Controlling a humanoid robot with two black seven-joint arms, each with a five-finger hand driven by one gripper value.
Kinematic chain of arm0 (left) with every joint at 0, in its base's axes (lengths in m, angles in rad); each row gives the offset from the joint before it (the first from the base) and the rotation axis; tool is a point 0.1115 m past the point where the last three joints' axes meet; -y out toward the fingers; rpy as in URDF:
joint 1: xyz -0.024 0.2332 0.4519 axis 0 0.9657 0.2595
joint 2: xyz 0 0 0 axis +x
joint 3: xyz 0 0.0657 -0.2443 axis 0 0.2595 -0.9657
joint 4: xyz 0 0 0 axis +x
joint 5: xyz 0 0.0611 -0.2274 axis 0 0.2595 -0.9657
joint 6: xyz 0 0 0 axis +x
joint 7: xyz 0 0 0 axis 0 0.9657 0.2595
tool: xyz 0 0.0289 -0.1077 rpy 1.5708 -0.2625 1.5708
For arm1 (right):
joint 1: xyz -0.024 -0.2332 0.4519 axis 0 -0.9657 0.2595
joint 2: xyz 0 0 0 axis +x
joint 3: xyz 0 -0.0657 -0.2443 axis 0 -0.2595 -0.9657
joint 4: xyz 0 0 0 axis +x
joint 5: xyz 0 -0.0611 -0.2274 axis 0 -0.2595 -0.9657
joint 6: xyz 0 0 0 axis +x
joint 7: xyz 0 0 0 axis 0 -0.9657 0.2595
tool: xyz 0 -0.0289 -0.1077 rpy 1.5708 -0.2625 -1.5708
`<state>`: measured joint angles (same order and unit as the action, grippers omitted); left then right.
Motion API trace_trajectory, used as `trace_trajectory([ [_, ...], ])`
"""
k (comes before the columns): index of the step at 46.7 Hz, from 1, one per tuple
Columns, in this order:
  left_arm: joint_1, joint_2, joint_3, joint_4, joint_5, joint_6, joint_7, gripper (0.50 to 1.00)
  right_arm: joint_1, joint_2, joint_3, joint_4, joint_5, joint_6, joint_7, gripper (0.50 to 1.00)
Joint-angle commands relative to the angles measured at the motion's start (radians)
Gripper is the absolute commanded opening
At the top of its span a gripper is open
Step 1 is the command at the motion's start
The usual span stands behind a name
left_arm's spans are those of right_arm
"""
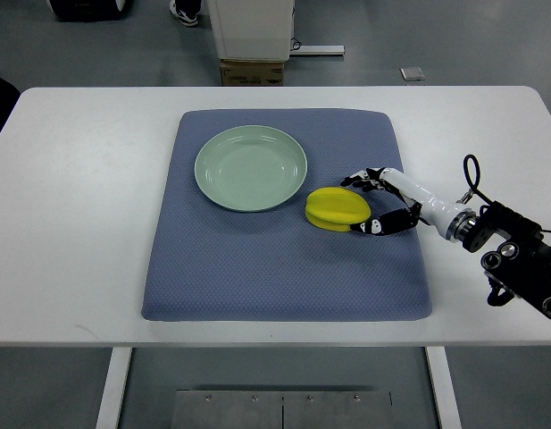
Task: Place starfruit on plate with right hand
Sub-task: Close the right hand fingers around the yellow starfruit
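A yellow starfruit [336, 207] lies on the blue-grey mat [284, 268], just right of a pale green plate [251, 167]. The plate is empty. My right hand [371, 201] comes in from the right edge and sits against the starfruit's right side. Its fingers [357, 179] are spread, with some above the fruit and some below it at its near edge. I cannot tell whether they touch the fruit. The fruit rests on the mat. My left arm is out of view.
The mat lies on a white table [79, 223]. Beyond the table's far edge stand a cardboard box [253, 71] and a white cabinet [251, 27] on the floor. A person's shoe [184, 12] shows at the top.
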<state>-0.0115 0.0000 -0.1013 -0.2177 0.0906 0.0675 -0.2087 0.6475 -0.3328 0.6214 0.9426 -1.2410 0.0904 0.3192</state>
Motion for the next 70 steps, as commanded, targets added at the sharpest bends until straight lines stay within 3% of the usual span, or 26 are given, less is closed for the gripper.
trace_trajectory([
  [1,-0.001,0.000,0.000,0.000,0.000,0.000,0.000,1.000,0.001,0.000,0.000,-0.001,0.000,0.000,0.000,0.778],
  [29,-0.001,0.000,0.000,0.000,0.001,0.000,0.000,1.000,0.004,0.003,0.001,0.001,0.000,-0.001,0.000,0.500],
  [70,-0.001,0.000,0.000,0.000,0.000,0.000,0.000,1.000,0.034,0.009,0.032,0.002,0.092,0.005,-0.046,0.500],
])
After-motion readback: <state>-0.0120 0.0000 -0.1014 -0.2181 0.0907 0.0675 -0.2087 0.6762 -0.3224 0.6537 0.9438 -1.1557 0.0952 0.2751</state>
